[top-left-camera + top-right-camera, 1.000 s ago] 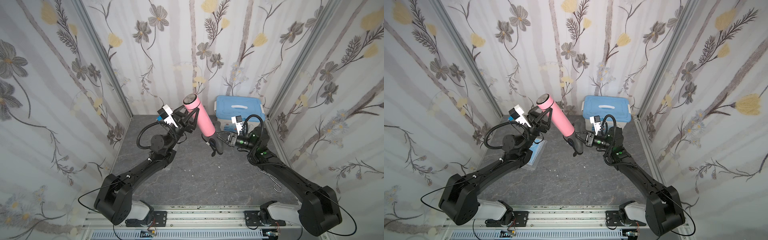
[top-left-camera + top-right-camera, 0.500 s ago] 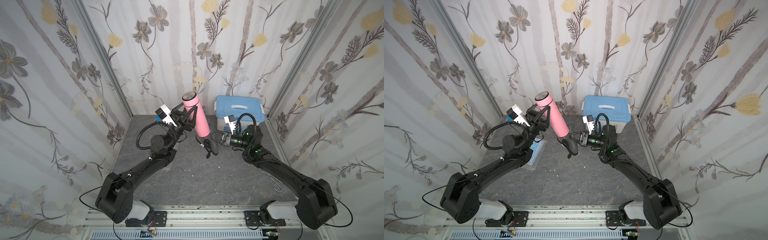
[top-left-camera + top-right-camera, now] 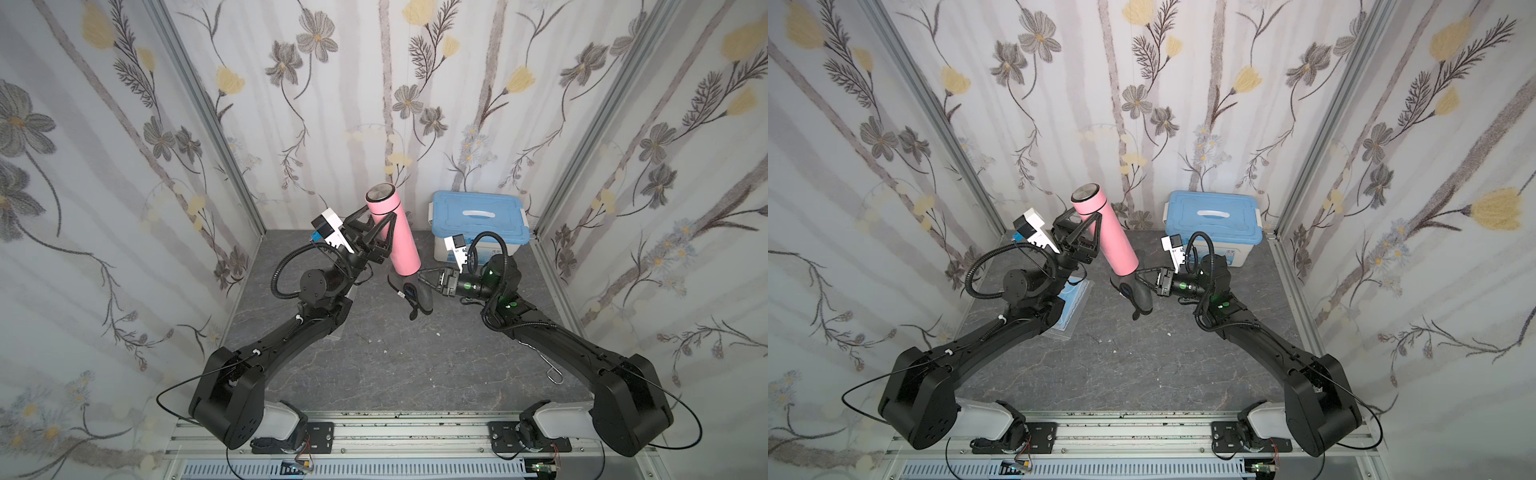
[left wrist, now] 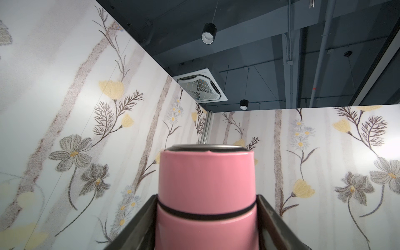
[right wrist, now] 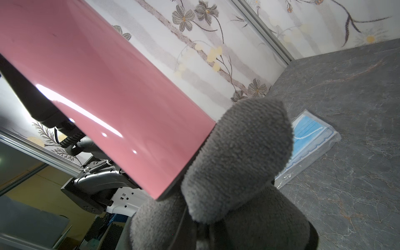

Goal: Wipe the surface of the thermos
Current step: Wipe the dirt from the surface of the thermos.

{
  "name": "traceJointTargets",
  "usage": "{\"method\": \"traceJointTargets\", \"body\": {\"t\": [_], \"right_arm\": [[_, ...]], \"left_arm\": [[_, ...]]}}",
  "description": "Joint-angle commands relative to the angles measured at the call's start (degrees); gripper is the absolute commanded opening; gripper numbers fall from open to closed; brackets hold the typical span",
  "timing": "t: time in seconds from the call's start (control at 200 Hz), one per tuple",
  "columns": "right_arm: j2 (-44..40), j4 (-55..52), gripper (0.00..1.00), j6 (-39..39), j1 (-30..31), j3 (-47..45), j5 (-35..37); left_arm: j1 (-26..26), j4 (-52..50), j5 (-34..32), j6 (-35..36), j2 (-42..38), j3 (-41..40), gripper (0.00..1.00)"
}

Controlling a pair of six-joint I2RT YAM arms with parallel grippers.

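We see the left fingers [image 4: 138, 225] pinching the thermos [image 3: 392, 232] just below the dark seam of its cap, one finger on either side of the pink body, as the left wrist view shows. The left gripper [image 3: 374, 232] holds the bottle off the worktop [image 3: 374, 365], tilted, its brushed-silver cap toward the back wall. The right gripper [image 3: 426, 282] has its fingers pressed together on a grey cloth [image 5: 233, 155], which sits at the thermos's lower end; in the right wrist view the cloth overlaps that bottom edge. Behind the right arm stands a white box with a blue lid [image 3: 478, 216]. A clear pack of blue face masks [image 3: 1073, 301] lies flat under the left arm.
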Motion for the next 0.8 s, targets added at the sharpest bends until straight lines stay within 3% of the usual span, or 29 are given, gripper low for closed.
{"method": "traceJointTargets", "body": {"t": [0.0, 0.4, 0.794], "right_arm": [[-0.7, 3.6, 0.0, 0.6, -0.4, 0.6, 0.6], [-5.4, -0.8, 0.0, -1.1, -5.0, 0.5, 0.1], [-5.2, 1.1, 0.0, -0.3, -6.3, -0.8, 0.2]], "left_arm": [[0.1, 2.7, 0.4, -0.4, -0.6, -0.7, 0.16], [0.5, 2.7, 0.7, -2.2, -2.7, -7.9, 0.17], [0.5, 2.8, -1.5, -1.8, -3.2, -7.2, 0.12]]}}
